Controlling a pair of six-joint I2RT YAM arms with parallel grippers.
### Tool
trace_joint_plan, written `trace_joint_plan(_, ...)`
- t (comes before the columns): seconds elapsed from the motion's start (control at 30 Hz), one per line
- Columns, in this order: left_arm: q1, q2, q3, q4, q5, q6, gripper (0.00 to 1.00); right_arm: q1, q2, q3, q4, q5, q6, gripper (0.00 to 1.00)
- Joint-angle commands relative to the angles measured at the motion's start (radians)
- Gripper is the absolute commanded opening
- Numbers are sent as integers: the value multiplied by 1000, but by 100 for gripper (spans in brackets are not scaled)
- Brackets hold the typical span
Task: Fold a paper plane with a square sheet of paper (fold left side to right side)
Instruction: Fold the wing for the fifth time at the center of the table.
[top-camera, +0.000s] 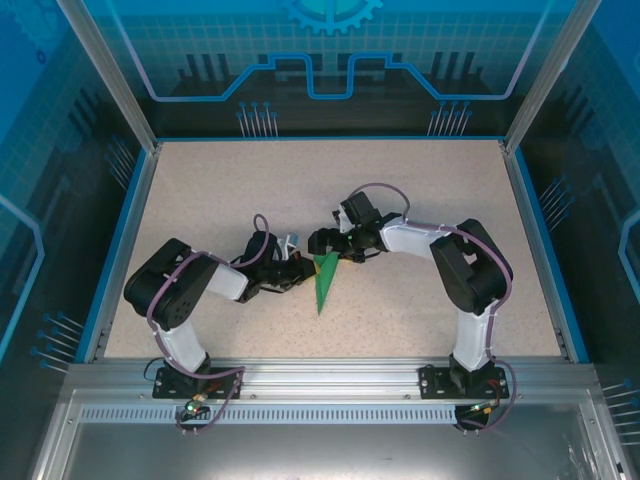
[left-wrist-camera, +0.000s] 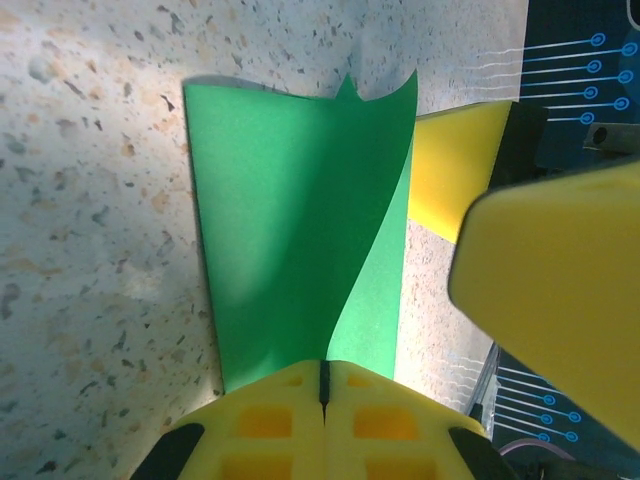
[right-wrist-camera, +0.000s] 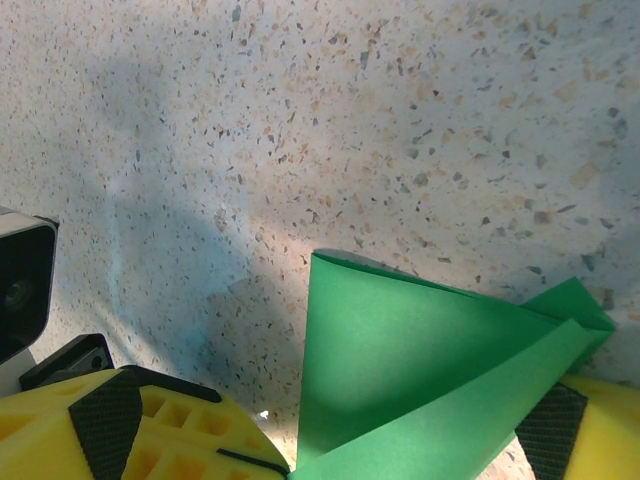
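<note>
Two robot arms are bolted at the near edge of a speckled bench (top-camera: 200, 200) and bend inward until they almost meet over its middle. Between them lies the green paper (top-camera: 323, 280), already folded into a narrow wedge, with its tip toward the near edge and its wide end toward the far edge. In the left wrist view, the left fingers (left-wrist-camera: 270, 420) are clenched together at the paper's wide end. It is hard to tell whether they pinch the paper or only press it onto the bench. Beyond them one flap curls up off the layer beneath. The right fingers (right-wrist-camera: 150, 430) are spread wide and hold nothing. They sit one on each side of the paper's wide end, low over the bench. The step in hand looks like carrying the left side over to the right. To do it well, the left fingers should probably keep the paper anchored so the centre crease cannot slide. The right fingers would then close on the raised flap alone, near its free edge, and sweep it across low and slowly. The edges should line up before anything is pressed flat, since a lifted or twisted wedge would give a crooked crease.
</note>
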Motion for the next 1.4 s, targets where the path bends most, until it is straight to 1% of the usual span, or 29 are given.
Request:
trace_joint_plan(0.0,13,19,22,-18,-20,30,0,17,46,-4,-95,24,-13,99)
trace_joint_plan(0.53,25,43,5,-24,-46,40,0,21,46,-9,-90,23,-18,99)
trace_joint_plan(0.77,25,63,-4,-25,-53,45,0,20,33,-8,-71,3,-29,99)
trace_joint_plan(1.0,25,77,-28,-25,-62,52,0,4,-73,-10,-43,-3,-43,99)
trace_joint_plan(1.17,25,83,-35,-20,-65,55,0,-9,-153,-55,-72,36,-39,98)
trace_joint_plan(1.23,25,82,-35,-20,-66,57,0,-9,-180,-82,-69,38,-36,94)
trace_joint_plan(1.3,24,84,-35,-20,-65,58,0,-10,-194,-105,-42,10,-29,82)
trace_joint_plan(1.37,24,86,-32,-20,-65,58,0,-7,-195,-120,-15,-27,-17,66)
